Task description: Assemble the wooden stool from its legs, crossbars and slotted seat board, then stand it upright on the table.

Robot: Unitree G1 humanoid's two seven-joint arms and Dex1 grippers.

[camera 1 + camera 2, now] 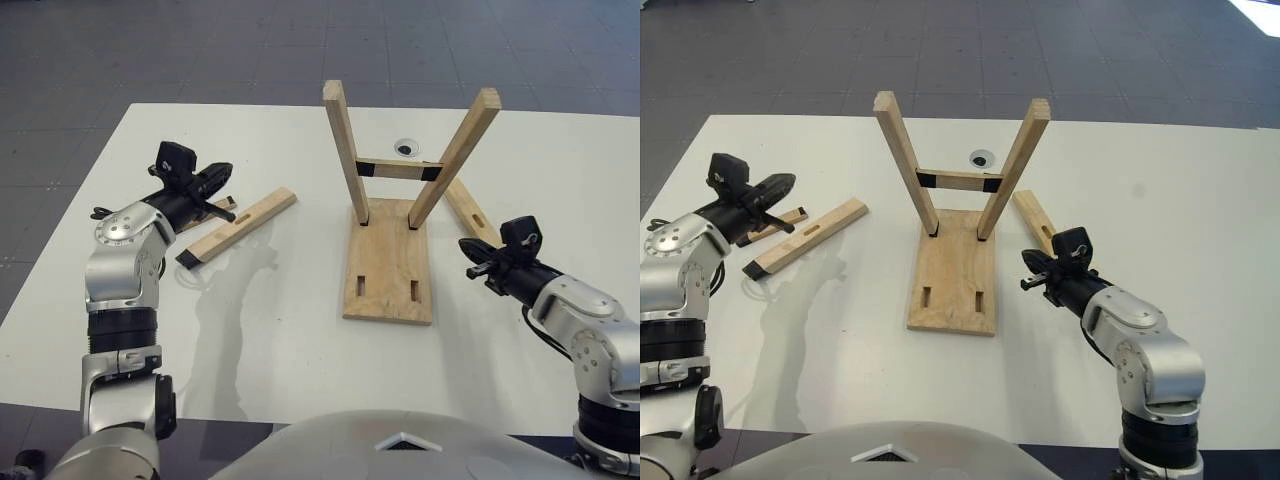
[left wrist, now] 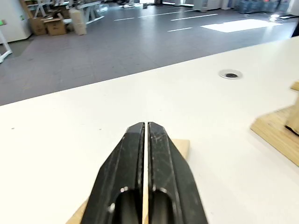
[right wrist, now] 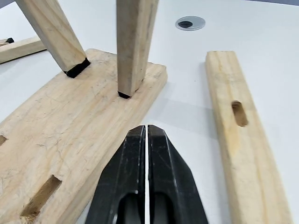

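The slotted seat board [image 1: 388, 262] lies flat mid-table. Two legs [image 1: 345, 150] [image 1: 455, 155] stand in its far slots, joined by a crossbar [image 1: 398, 169]. Its two near slots [image 1: 361, 284] are empty. One loose leg [image 1: 243, 225] lies to the left of the board, another [image 1: 465, 208] to its right. A short wooden piece [image 1: 780, 225] lies under my left gripper [image 1: 222, 172], which hovers shut and holds nothing. My right gripper [image 1: 468, 245] is shut and empty just right of the board, its tip [image 3: 145, 127] pointing at the board's edge [image 3: 70, 126] beside the loose leg [image 3: 238, 130].
A round cable grommet [image 1: 405, 148] sits in the white table [image 1: 300, 330] behind the standing legs. The table's front and far right areas are bare. Beyond the far edge is grey floor.
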